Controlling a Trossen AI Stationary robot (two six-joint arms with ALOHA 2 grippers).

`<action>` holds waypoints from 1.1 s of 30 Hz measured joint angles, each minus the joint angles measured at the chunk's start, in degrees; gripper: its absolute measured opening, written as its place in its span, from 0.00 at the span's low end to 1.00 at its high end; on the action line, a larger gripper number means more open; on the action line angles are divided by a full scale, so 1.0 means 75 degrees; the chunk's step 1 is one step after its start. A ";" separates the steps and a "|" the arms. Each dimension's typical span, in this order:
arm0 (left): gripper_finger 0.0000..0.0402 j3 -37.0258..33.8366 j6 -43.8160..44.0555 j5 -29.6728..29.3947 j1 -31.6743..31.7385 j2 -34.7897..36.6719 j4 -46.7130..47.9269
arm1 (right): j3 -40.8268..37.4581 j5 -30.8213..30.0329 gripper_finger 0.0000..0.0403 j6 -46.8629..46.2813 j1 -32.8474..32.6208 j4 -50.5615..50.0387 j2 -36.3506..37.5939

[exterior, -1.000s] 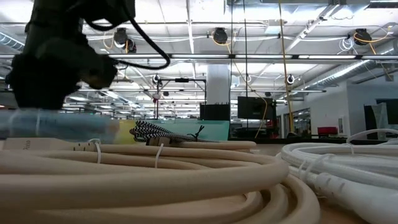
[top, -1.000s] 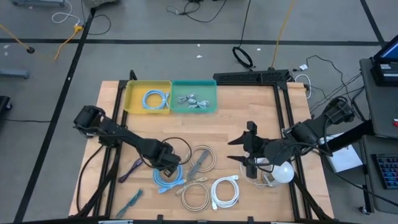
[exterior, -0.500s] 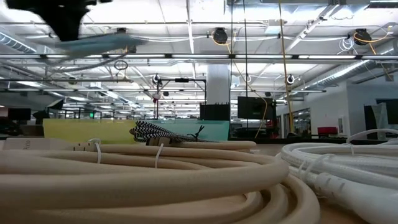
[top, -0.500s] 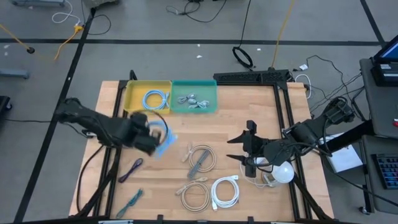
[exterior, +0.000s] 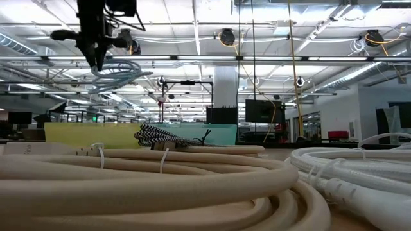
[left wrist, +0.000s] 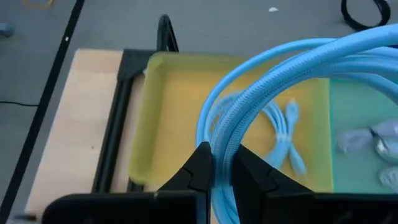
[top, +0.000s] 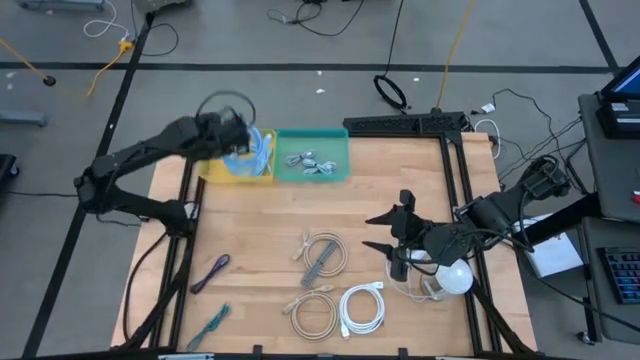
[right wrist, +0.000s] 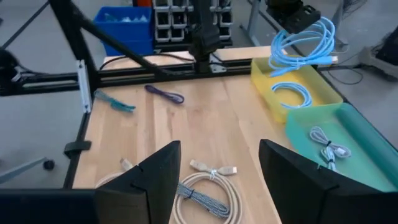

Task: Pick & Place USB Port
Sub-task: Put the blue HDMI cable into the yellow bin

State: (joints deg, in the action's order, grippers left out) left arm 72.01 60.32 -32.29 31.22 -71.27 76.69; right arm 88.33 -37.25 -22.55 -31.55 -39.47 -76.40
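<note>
My left gripper [top: 238, 140] is shut on a coiled light-blue cable [top: 256, 150] above the yellow bin [top: 212, 160]; in the low view [exterior: 96, 48] the coil [exterior: 119, 69] hangs high above the table. A second light-blue cable [left wrist: 287, 130] lies in the yellow bin [left wrist: 168, 124]. The green bin [top: 312, 172] beside it holds grey cables [top: 310, 158]. My right gripper [top: 392, 245] is open and empty over the table's right part, its fingers wide apart in its own view [right wrist: 219, 152]. My left gripper pinches several strands of the blue coil [left wrist: 222, 155] between its two fingers [left wrist: 200, 163]. The fingers come from above, pointing down. The coil is lifted clear and loops out past the fingers over the yellow bin.
On the table lie a beige and striped cable [top: 322, 255], a beige coil [top: 315, 310], a white coil [top: 362, 308], a purple cable [top: 208, 272] and a teal cable [top: 210, 322]. A white round object [top: 455, 275] sits by my right gripper.
My left gripper has risen from the table's near-left middle with the blue cable and carried it toward the far edge, until it is over the yellow bin. The cable has gone from lying on the table to hanging clear.
</note>
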 joint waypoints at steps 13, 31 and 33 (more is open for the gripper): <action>0.08 -0.0248 -0.2799 0.1055 0.2006 -0.1467 -0.1552 | -0.0606 -0.0033 0.52 -0.0784 0.0000 0.0272 -0.0006; 0.08 -0.0498 -0.3183 0.0640 0.2032 -0.3028 -0.1700 | -0.0606 0.0005 0.52 -0.0906 -0.0006 0.0266 -0.0006; 0.08 -0.0498 -0.3196 0.0642 0.2113 -0.3028 -0.1620 | -0.0606 0.0008 0.52 -0.0903 -0.0006 0.0263 -0.0006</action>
State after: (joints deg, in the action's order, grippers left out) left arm 68.27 36.35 -27.48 47.06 -93.97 64.54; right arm 83.79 -37.19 -29.32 -31.59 -37.50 -76.44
